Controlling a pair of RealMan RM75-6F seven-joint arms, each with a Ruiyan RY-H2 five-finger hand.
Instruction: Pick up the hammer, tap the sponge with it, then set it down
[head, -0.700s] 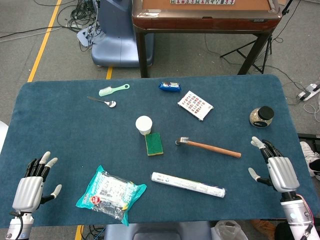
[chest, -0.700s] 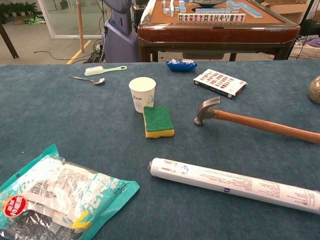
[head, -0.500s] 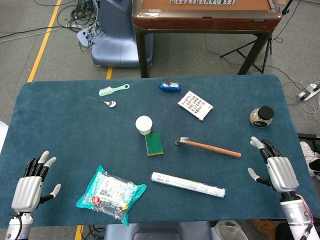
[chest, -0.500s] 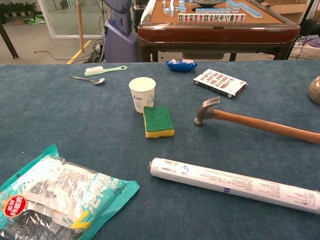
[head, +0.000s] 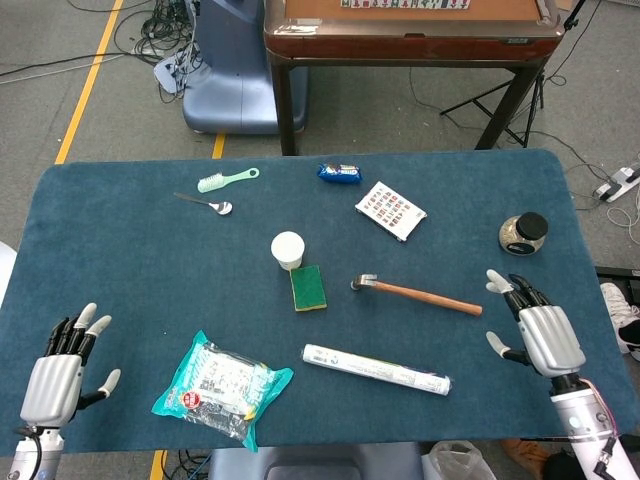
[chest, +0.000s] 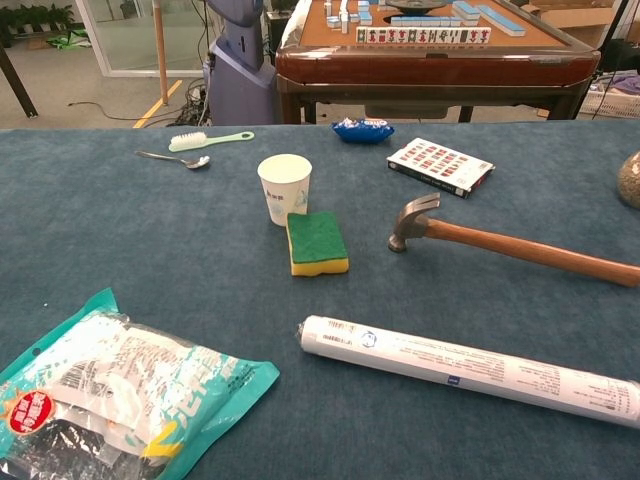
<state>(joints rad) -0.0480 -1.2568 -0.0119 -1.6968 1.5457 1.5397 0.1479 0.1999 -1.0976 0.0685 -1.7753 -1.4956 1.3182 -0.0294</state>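
- The left hand (head: 52, 385) rests near the tabletop's (head: 130, 290) front-left corner, fingers apart and holding nothing, well apart from the task's things.
- The snack bag (head: 222, 384) and wrapped roll (head: 376, 369) lie along the front; the sponge (head: 309, 287) sits just beside the paper cup (head: 288, 249).
- The hammer (head: 420, 294) lies flat, head near the sponge, handle pointing right; bare cloth surrounds it.
- The right hand (head: 540, 335), fingers spread and empty, is near the handle's end, close to the right edge. The pickup is not yet done; next it must reach left and close on the handle, clear of the jar (head: 524, 233).
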